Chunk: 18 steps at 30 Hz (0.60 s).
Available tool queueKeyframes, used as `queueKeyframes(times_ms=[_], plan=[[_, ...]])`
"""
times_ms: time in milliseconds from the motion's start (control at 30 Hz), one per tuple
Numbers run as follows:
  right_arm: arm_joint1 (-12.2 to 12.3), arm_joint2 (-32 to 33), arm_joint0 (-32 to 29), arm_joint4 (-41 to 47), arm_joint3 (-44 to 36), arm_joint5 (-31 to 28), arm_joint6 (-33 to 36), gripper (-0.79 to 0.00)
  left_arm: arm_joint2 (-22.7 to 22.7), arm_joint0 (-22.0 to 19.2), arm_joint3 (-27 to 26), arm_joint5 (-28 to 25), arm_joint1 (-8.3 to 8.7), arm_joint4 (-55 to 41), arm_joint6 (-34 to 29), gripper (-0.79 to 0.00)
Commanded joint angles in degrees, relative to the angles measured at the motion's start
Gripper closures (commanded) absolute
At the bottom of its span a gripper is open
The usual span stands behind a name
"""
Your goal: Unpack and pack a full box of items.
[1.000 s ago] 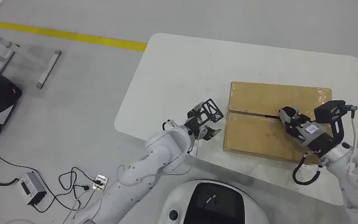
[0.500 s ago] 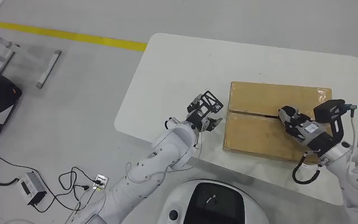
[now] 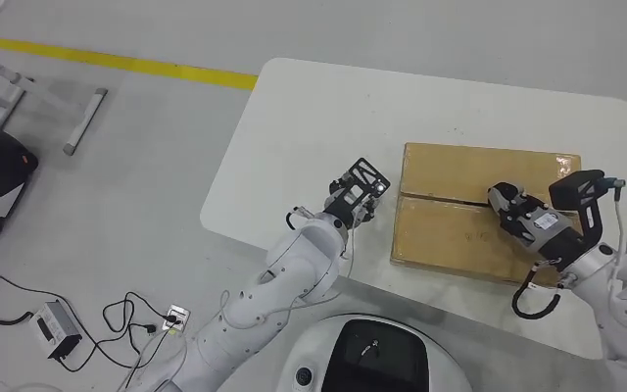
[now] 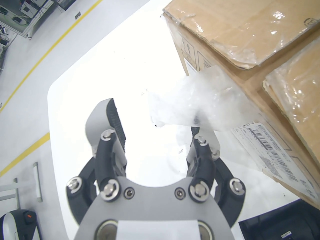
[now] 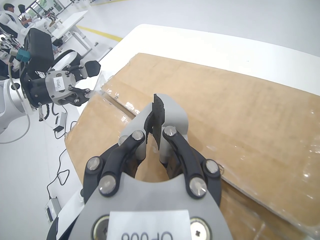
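The box [image 3: 480,211] lies shut on the right part of the desk [image 3: 313,127], its two top flaps meeting at a seam [image 3: 441,196] that runs along its length. Its near long edge runs close to the desk's near edge. A broad band of white desk shows beyond its far edge, and another spreads from its left end to the rounded corners.

The left gripper [image 3: 361,196] hangs over that left band, just beside the box's end wall and near the desk's near edge. In the left wrist view its fingers [image 4: 111,116] stand wide apart above the desk, with the free end of a loose strip of clear tape [image 4: 200,101] reaching between their tips. The strip hangs off the end wall under the seam and lies across the tip of one finger; whether it touches cannot be told. A printed label [image 4: 272,148] sits on the same wall, lower down.

The right gripper [image 3: 502,194] is over the box top at the seam, toward the right end. In the right wrist view its fingers [image 5: 175,116] are drawn together to a narrow slit just above the cardboard, holding nothing visible, with the far flap's edge running past them.
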Motion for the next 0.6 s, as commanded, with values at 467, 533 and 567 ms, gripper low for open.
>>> queueKeyframes(times_ms=[467, 533, 567], plan=[[-0.05, -1.08, 0.67, -0.32, 0.53, 0.12, 0.23, 0.0, 0.7, -1.28, -0.16, -0.55, -1.25, 0.38, 2.18, -0.305], [-0.05, -1.11, 0.73, -0.27, 0.59, 0.04, 0.27, 0.0, 0.9, -1.86, -0.11, -0.73, -1.46, 0.16, 2.58, -0.345], [-0.04, -1.11, 0.76, -0.36, 0.6, 0.03, 0.33, 0.0, 1.04, -2.13, -0.04, -0.82, -1.57, -0.15, 2.76, -0.357]])
